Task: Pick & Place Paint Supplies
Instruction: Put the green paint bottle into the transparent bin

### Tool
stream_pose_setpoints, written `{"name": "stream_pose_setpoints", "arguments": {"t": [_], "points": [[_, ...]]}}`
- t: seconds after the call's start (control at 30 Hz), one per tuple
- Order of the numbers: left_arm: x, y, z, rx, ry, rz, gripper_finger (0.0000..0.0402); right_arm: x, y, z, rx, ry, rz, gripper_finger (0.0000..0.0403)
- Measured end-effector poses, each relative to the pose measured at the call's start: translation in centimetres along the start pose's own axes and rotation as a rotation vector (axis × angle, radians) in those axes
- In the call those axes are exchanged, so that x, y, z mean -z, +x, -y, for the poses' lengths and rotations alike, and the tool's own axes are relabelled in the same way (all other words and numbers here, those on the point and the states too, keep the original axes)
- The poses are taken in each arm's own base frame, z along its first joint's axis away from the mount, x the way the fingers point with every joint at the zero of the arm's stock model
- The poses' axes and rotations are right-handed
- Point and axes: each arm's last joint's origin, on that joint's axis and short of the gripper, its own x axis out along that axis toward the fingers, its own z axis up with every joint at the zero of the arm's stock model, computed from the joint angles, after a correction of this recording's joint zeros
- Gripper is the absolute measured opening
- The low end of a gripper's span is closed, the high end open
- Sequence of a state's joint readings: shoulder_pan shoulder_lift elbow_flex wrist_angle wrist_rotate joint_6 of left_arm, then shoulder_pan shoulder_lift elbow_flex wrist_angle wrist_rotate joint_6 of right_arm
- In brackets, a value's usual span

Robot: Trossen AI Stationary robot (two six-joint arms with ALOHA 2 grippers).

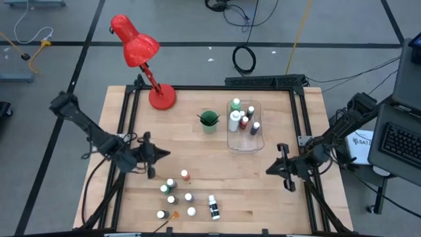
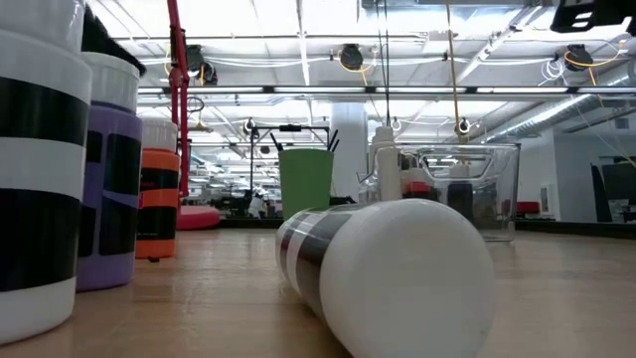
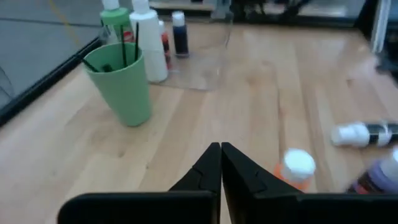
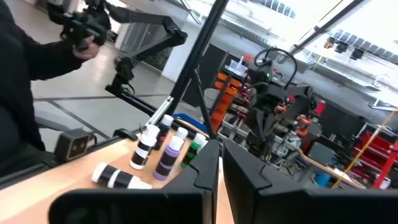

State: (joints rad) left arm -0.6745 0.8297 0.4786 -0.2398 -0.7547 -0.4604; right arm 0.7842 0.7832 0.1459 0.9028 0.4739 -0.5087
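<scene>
Setting: I read this as a robotics lab inside a large open industrial hall.
Floor: grey concrete (image 1: 329, 26) with dark marking lines, seen from above.
Cabling: loose black cable coils (image 1: 244, 59) lie on the floor beyond my table.
Ceiling: long strip lights and hanging cable reels (image 2: 351, 57) run far back in the low view.
Workbench: a wooden table top (image 1: 263, 184) framed by black metal rails.
Other rigs: another dark robot arm (image 4: 149, 28) stands in the background of my right wrist view, a person in dark clothing (image 4: 28, 68) nearby.
Storage: racks of orange and red equipment (image 4: 227, 93) behind.
Desk gear: keyboard (image 1: 401, 141) beside the table; red desk lamp (image 1: 141, 52) on it.
</scene>
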Motion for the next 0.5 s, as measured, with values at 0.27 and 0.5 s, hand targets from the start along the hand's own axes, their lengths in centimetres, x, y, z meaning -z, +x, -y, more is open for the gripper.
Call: {"name": "stream_pose_setpoints", "arguments": {"t": [0.27,0.5], "points": [[2.7,1.9,-0.3,0.151,0.072,0.085,0.001,0.5,0.3,0.6,0.042,0.036,-0.031,0.0016],[2.3,3.3,0.7,0.281,0.108,0.024,0.0079,0.7,0.4,0.8,0.052,0.066,-0.047,0.0016]]}}
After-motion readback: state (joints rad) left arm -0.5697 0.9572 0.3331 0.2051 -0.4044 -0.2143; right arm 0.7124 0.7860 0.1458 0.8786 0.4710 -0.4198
